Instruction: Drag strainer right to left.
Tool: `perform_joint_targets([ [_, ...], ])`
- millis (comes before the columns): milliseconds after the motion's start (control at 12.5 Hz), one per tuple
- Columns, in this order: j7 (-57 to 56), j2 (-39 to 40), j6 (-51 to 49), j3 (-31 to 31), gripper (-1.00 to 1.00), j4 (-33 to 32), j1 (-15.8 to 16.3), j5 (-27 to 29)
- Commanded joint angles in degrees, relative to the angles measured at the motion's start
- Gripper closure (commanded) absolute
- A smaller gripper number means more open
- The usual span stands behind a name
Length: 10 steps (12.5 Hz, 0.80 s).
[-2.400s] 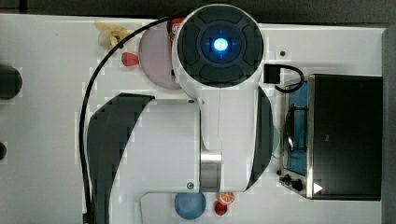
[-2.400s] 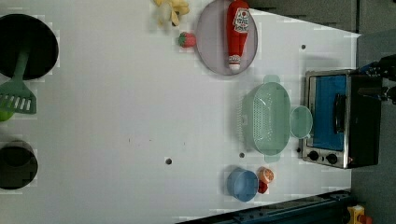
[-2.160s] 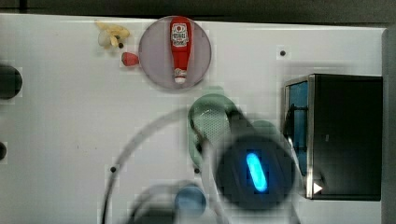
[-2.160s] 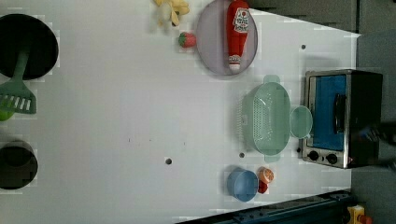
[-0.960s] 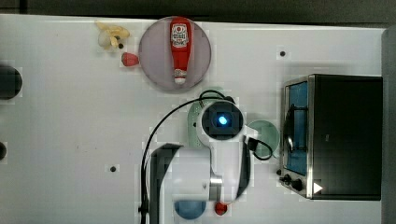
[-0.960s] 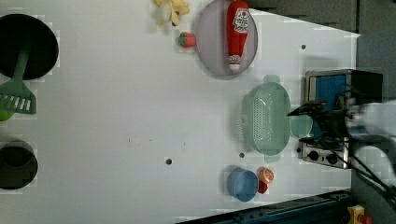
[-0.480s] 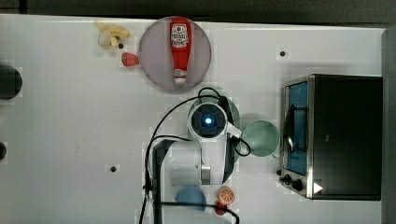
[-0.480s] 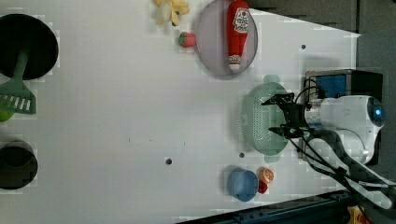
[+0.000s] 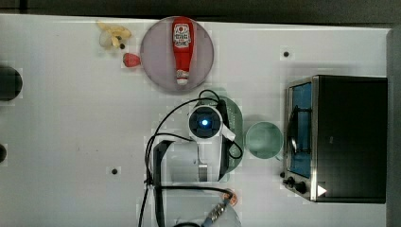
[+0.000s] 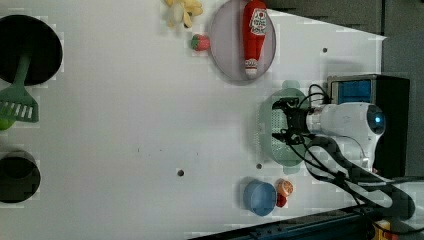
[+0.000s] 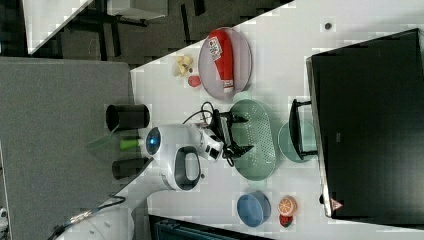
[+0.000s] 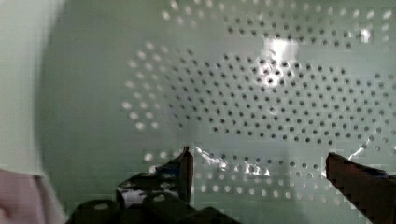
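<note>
The strainer (image 10: pixel 270 146) is a pale green oval colander on the white table, in front of the toaster oven. It also shows in the right view (image 11: pixel 259 150), and a strip of its rim (image 9: pixel 235 118) peeks out beside my wrist in the top view. My gripper (image 10: pixel 281 120) hangs over the strainer's perforated middle, open, with nothing between its fingers. The right view shows the gripper (image 11: pixel 245 133) with one fingertip toward each end of the oval. In the wrist view the gripper (image 12: pixel 261 163) stands close above the perforated floor (image 12: pixel 280 93); I cannot tell whether it touches.
A round mint green cup (image 9: pixel 264 140) sits between strainer and toaster oven (image 9: pixel 345 137). A grey plate (image 9: pixel 156 61) holds a ketchup bottle (image 9: pixel 181 42). A blue bowl (image 10: pixel 260 197), an orange slice (image 10: pixel 284 187), a strawberry (image 10: pixel 200 43) and a green spatula (image 10: pixel 17 102) lie about.
My arm swung in over the table and came down onto the strainer's middle, shifting slightly toward the top view's bottom. The strainer has stayed where it was.
</note>
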Motion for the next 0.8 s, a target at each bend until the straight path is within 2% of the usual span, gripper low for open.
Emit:
perform_joint_targets([
  [80, 3.38, 0.53, 0.83, 0.52, -1.0, -0.24, 1.68, 0.0],
  [480, 3.75, 0.52, 0.78, 2.33, -1.0, -0.04, 4.18, 5.76],
  [800, 6.62, 0.53, 0.33, 3.85, -1.0, -0.03, 8.16, 9.22],
])
